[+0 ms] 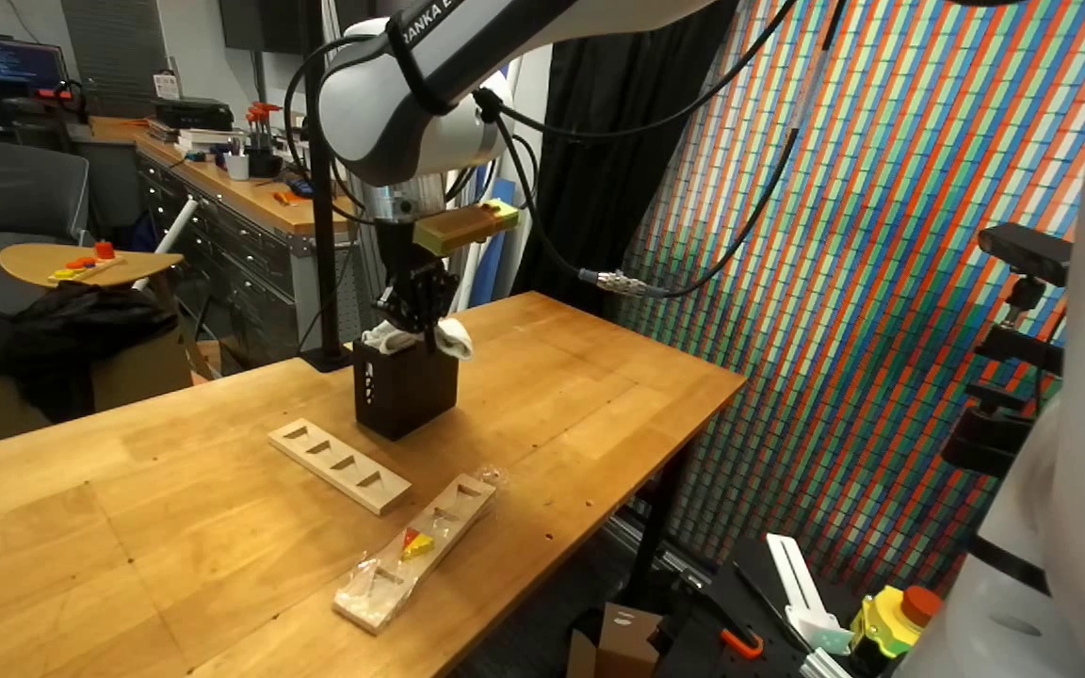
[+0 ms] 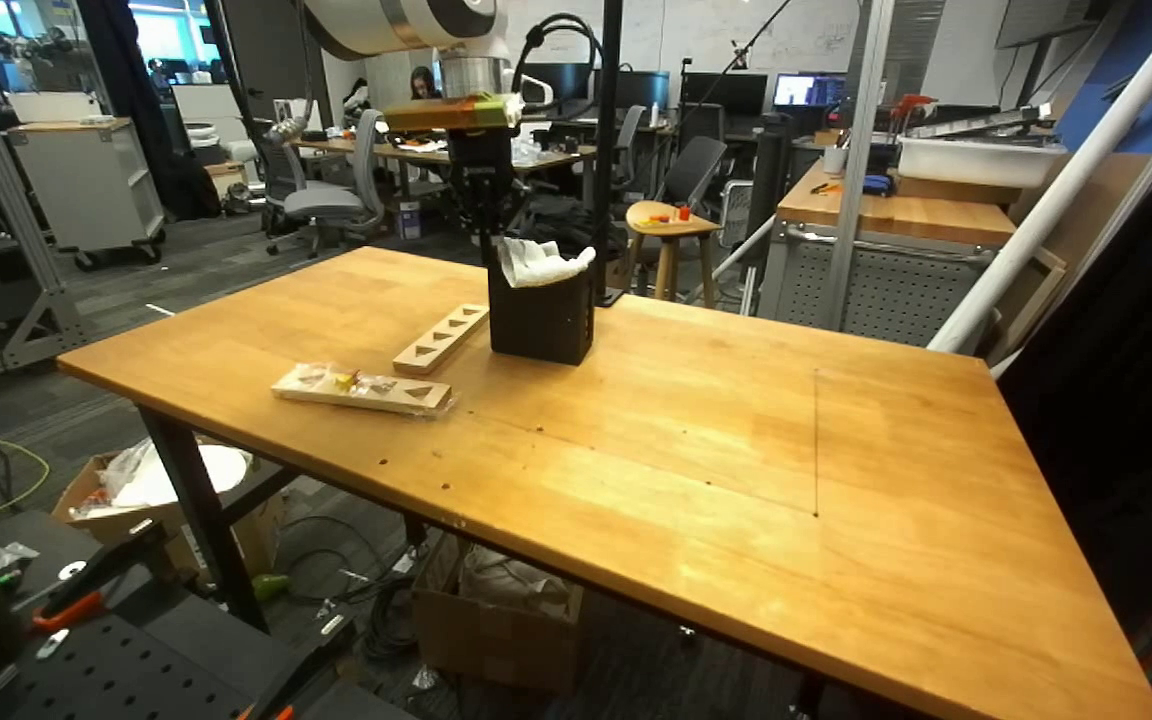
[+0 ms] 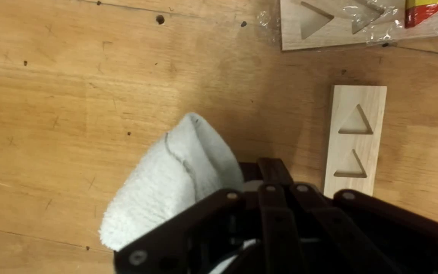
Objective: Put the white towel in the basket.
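Observation:
The white towel (image 1: 454, 339) lies bunched over the top of the black basket (image 1: 406, 395), with one end hanging over the rim. In an exterior view the towel (image 2: 541, 265) drapes over the near rim of the basket (image 2: 541, 322). My gripper (image 1: 429, 341) points down at the basket's rim, beside the towel. In the wrist view its fingers (image 3: 274, 171) are together, and the towel (image 3: 162, 186) lies to their left, outside them. I cannot tell whether the fingers touch the basket wall. The basket's inside is hidden.
Two wooden boards with triangular slots lie on the table (image 2: 686, 450) near the basket. The bare board (image 1: 340, 466) is closer to it. The plastic-wrapped board (image 1: 415, 556) holds a red and yellow piece. A black post (image 1: 324, 188) stands behind the basket at the table edge.

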Robot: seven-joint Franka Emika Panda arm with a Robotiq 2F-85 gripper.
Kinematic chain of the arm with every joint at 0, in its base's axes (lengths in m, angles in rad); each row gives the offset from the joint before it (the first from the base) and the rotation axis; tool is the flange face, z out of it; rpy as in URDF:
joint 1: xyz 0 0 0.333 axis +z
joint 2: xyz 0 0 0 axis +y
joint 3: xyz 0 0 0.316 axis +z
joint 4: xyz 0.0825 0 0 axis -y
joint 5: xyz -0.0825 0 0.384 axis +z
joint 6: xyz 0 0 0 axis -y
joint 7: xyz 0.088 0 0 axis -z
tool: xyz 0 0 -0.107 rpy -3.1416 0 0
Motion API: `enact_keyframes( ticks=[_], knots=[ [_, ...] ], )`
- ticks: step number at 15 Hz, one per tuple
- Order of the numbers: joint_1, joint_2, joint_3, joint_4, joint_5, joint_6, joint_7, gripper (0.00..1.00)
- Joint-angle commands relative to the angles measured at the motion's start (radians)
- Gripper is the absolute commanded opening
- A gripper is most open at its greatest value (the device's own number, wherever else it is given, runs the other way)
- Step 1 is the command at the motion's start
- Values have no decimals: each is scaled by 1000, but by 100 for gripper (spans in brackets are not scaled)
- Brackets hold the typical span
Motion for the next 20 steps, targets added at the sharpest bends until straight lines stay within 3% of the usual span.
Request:
enact_keyframes(
  ticks=[1,13,20],
  knots=[
    [-23,69,-6,100,6,3,-84,0],
    [-12,247,6,427,-42,-135,-279,0],
    [-25,307,8,495,-39,-160,-342,0]
  ],
)
